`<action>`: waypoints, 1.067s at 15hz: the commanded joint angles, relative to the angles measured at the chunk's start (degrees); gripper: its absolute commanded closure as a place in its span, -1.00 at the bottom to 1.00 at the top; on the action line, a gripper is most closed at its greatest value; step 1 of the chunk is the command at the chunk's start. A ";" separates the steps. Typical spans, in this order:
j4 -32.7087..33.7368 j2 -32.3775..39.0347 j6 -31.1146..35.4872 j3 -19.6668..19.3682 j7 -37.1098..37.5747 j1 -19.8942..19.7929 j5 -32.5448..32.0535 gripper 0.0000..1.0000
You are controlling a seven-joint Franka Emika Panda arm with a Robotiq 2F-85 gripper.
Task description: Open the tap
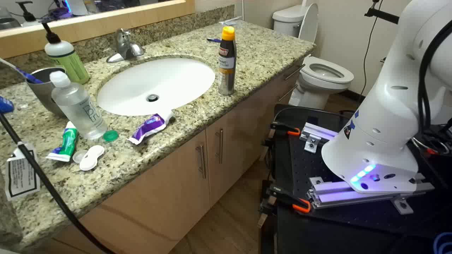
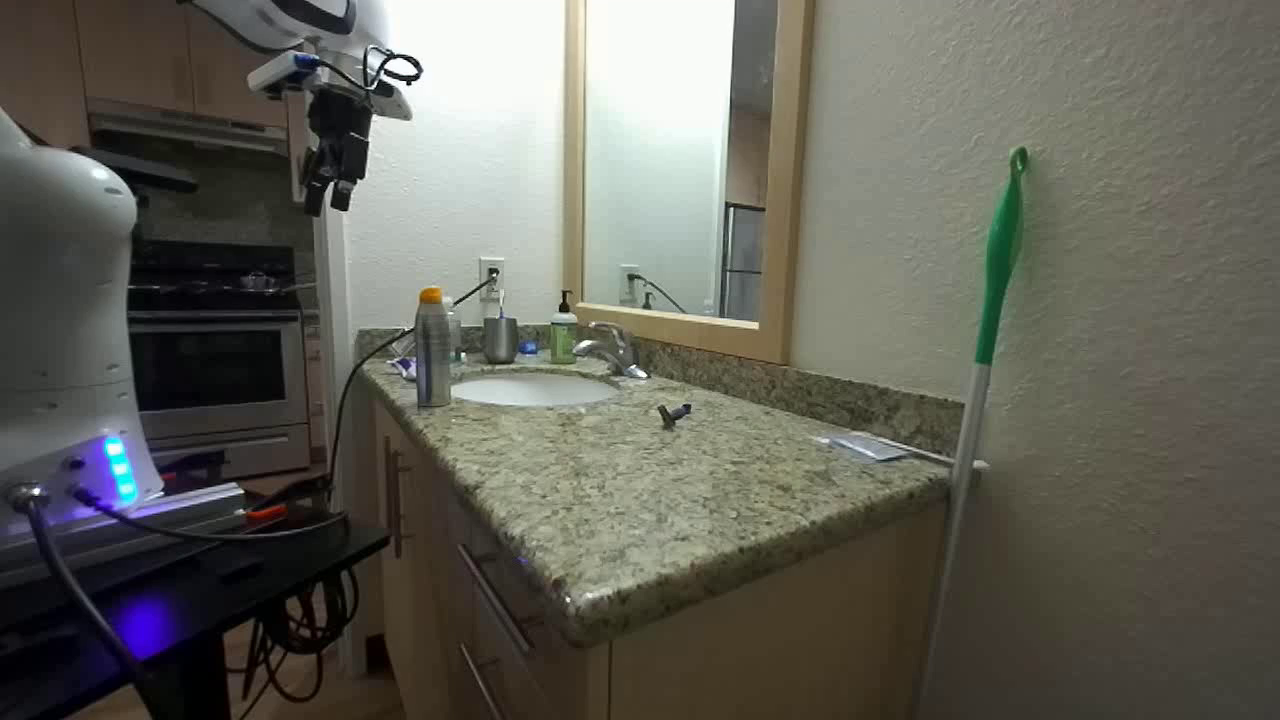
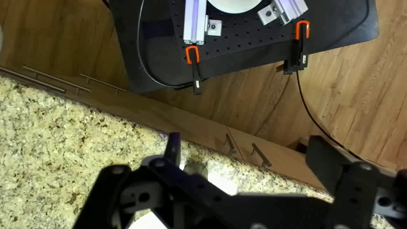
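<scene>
The claw (image 2: pixel 328 202) hangs high, spread wide and empty, perhaps to miss the can (image 1: pixel 226 68). The tap (image 1: pixel 128 49) sits at the far edge of the sink (image 1: pixel 176 83), likely so it pours inside.

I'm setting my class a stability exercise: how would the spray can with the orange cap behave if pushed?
The spray can would probably tip if pushed high up, being tall and narrow. Once down, its round body might roll off the countertop, as it stands near the front edge. Its smooth, shiny lower part may feel slippery.
</scene>
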 commanded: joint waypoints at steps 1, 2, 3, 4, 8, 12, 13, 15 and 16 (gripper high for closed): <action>0.10 0.04 -0.09 -0.03 0.01 0.03 -0.01 -1.00; 0.59 1.60 3.01 -0.10 2.46 -0.59 0.90 -1.00; 1.09 3.21 9.64 -0.36 4.45 -0.90 1.38 -1.00; 2.60 6.13 14.94 -0.51 4.49 -0.84 0.21 -1.00; 8.11 16.61 37.40 -0.92 6.75 -2.80 -3.21 -1.00; 7.96 18.94 45.17 -0.58 10.26 -4.47 -3.30 -1.00; 8.97 21.05 45.90 -0.70 10.87 -4.72 -3.35 -1.00; 9.17 21.43 45.73 -0.65 10.81 -4.62 -3.32 -1.00; 8.36 21.73 46.62 0.18 11.88 -5.20 -5.26 -1.00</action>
